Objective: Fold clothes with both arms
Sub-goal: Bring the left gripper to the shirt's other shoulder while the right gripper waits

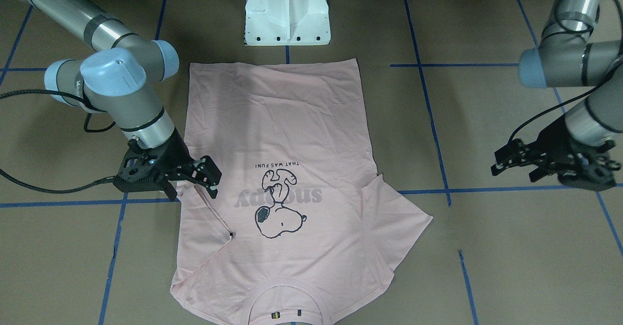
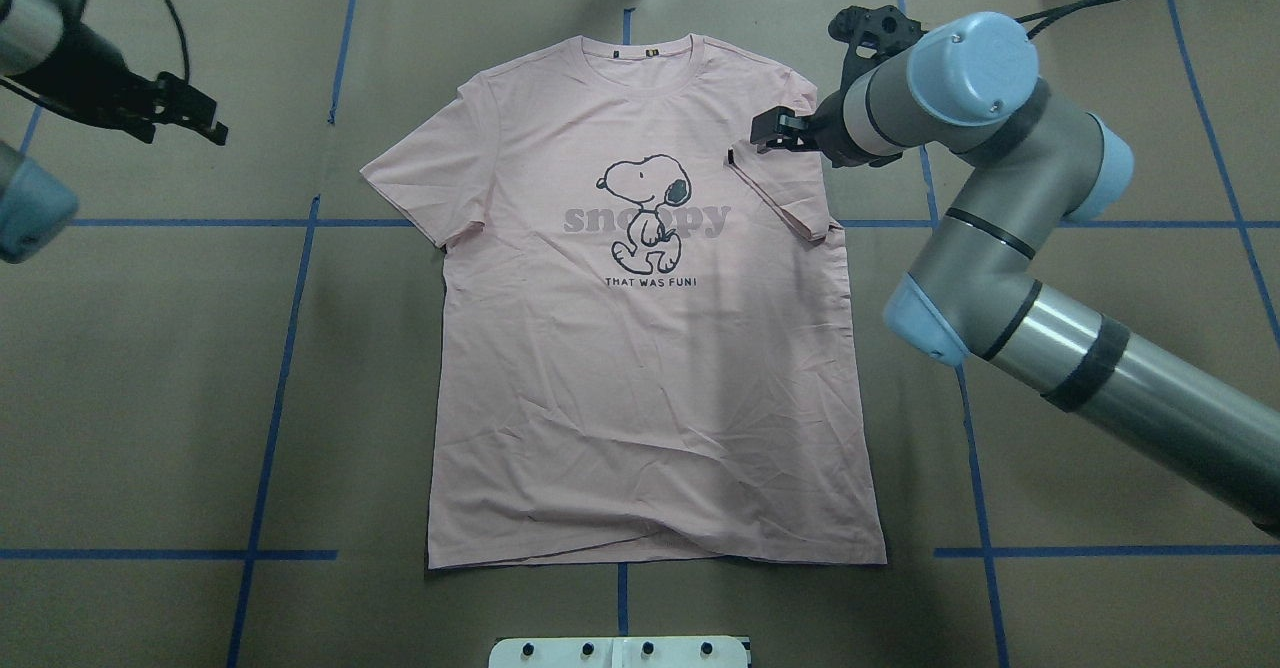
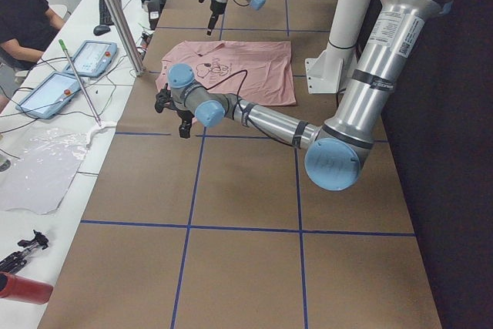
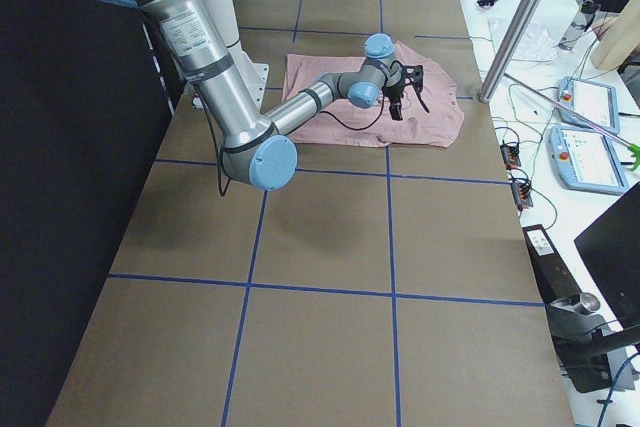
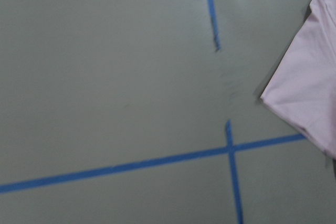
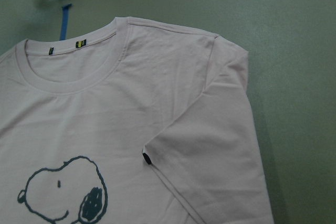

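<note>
While the T-shirt [image 2: 640, 368] lies flat and print-up at the centre of the table [image 2: 150, 398], hem nearest the pedestal base [image 2: 620, 651], folding is judged to be at the sleeve stage. Midway along, the right sleeve [image 2: 785, 198] lies turned inward over the chest. The right gripper [image 2: 750, 143] hovers just above its fold, jaws apart, holding nothing. The left sleeve [image 2: 420, 183] lies spread flat. The left gripper [image 2: 205, 118] hangs well apart from it, jaws apart and empty. Next move, as judged: bring the left gripper to the left sleeve's edge, pinch it, and fold it inward. Farthest, the collar [image 2: 640, 53] lies flat.
</note>
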{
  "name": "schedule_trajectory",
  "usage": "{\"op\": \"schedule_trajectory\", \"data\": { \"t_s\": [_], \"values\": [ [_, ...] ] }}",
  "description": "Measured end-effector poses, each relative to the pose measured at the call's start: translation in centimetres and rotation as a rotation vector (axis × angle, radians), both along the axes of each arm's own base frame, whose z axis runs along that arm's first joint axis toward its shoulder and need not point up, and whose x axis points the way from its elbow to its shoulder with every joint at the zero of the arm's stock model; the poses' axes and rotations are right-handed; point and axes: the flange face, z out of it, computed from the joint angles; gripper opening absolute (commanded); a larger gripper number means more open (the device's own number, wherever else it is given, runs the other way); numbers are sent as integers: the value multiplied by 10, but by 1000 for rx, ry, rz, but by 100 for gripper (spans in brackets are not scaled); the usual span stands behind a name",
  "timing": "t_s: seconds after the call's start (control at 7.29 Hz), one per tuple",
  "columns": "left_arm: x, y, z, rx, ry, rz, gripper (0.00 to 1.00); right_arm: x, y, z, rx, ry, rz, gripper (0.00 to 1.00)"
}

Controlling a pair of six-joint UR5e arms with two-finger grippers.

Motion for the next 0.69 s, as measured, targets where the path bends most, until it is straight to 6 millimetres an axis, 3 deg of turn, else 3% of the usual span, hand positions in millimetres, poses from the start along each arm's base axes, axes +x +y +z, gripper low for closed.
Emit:
{"op": "schedule_trajectory", "data": {
  "t_s": [0.27, 0.69],
  "values": [
    [68, -35, -10, -47, -29, -23, 87, 24, 25, 3, 12, -19, -6, 100],
    [132, -34, -5, -80, -29, -70, 72, 34, 34, 9, 8, -20, -1, 100]
  ]
}}
